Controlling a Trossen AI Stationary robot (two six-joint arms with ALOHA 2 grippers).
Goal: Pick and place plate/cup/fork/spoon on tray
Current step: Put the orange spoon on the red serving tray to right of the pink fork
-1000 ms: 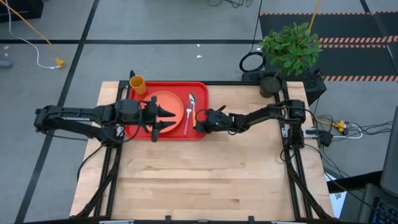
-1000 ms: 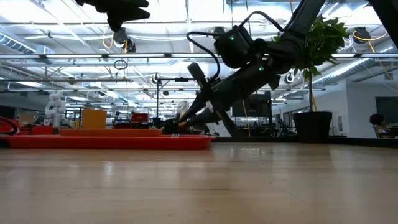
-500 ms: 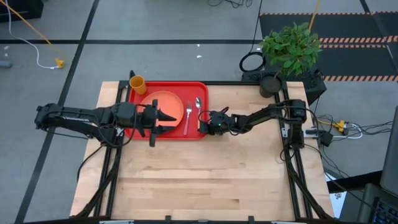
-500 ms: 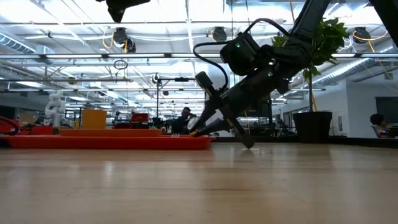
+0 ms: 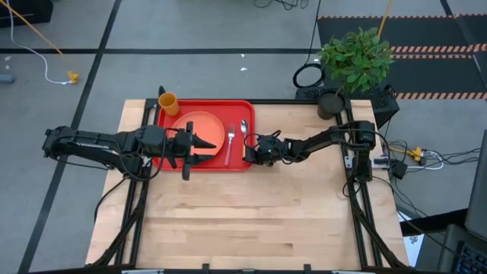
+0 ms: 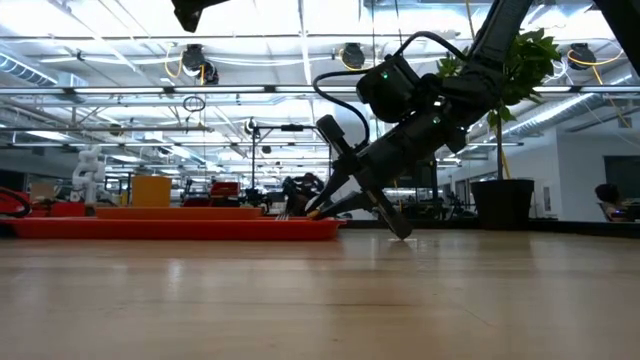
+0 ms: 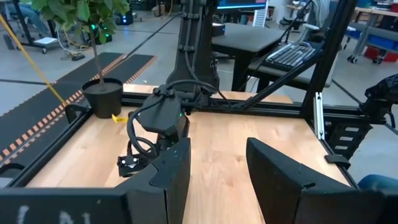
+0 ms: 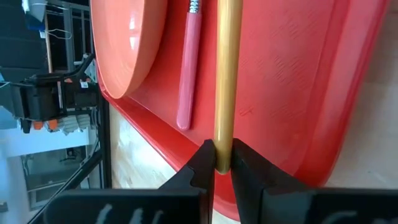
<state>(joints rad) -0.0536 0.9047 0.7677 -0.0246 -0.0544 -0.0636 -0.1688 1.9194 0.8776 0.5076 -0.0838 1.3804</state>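
Close up, right gripper (image 8: 222, 163) pinched on end of spoon (image 8: 227, 81) handle; yellow-gold handle runs straight out from fingertips over tray (image 8: 292, 74) floor. Fork (image 8: 188, 68) lies just beside spoon, parallel, next to plate (image 8: 127, 43). Spoon bowl cut off at wrist frame edge. Farther off, left gripper (image 5: 199, 148) hovers over plate's near edge, fingers (image 7: 171, 171) parted, holding nothing. Cup (image 5: 168, 103) at tray's far left corner; on rim or just outside, unclear.
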